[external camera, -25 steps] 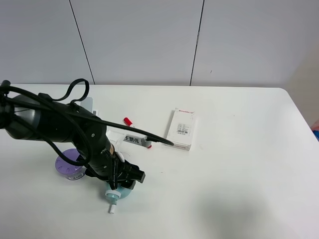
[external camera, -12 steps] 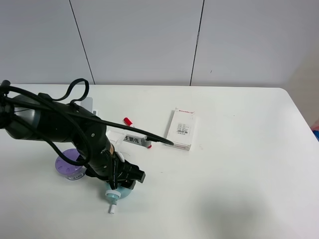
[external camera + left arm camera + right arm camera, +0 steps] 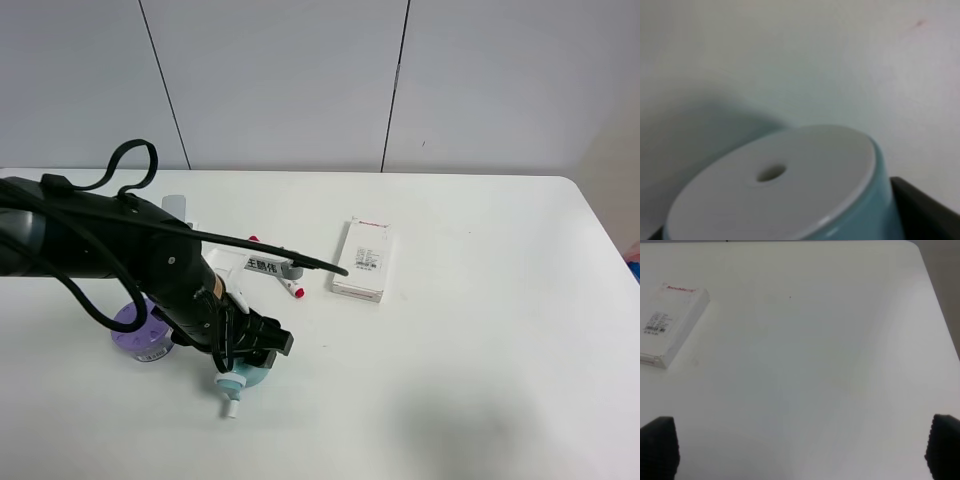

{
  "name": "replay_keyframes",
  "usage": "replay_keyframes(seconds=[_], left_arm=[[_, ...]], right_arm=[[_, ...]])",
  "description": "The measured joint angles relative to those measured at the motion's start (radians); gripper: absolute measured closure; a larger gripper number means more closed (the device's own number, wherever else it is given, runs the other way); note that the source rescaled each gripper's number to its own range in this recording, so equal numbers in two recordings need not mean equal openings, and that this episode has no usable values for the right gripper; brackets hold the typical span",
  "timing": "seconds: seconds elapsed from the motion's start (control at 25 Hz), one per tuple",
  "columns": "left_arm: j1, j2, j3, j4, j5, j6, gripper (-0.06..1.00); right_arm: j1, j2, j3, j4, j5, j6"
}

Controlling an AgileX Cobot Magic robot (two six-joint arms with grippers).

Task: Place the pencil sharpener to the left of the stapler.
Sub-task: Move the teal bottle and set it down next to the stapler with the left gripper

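Observation:
The teal pencil sharpener (image 3: pixel 243 383) with its white stub handle (image 3: pixel 232 408) sits low at the front left of the table, under my left gripper (image 3: pixel 247 352), which is shut on it. In the left wrist view its white face with a small hole (image 3: pixel 777 185) fills much of the lower half of the frame, with one dark finger (image 3: pixel 927 212) at its side. The left wrist camera, white with a grey end, sits behind the gripper, partly hidden by the arm. My right gripper (image 3: pixel 800 450) is open over bare table, seen only in its wrist view.
A purple round container (image 3: pixel 138 338) stands left of the left gripper. A red-capped marker (image 3: pixel 294 290) lies beneath the left wrist camera. A white rectangular box (image 3: pixel 362 260) (image 3: pixel 671 325) lies right of it. A black cable (image 3: pixel 300 260) runs along the left arm to its wrist camera.
The left arm has shifted its pose and carried the sharpener slightly right and away from the front edge. The marker's near end shows more now.

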Motion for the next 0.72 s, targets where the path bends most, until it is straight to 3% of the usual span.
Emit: replay_keyframes(seconds=[0.48, 0.72], left_arm=[[0.002, -0.017, -0.133, 0.03, 0.149, 0.024, 0.94], [0.058, -0.031, -0.223, 0.089, 0.256, 0.027, 0.94]], right_arm=[[0.0, 0.0, 0.0, 0.0, 0.0, 0.0], [0.0, 0.0, 0.0, 0.0, 0.0, 0.0]])
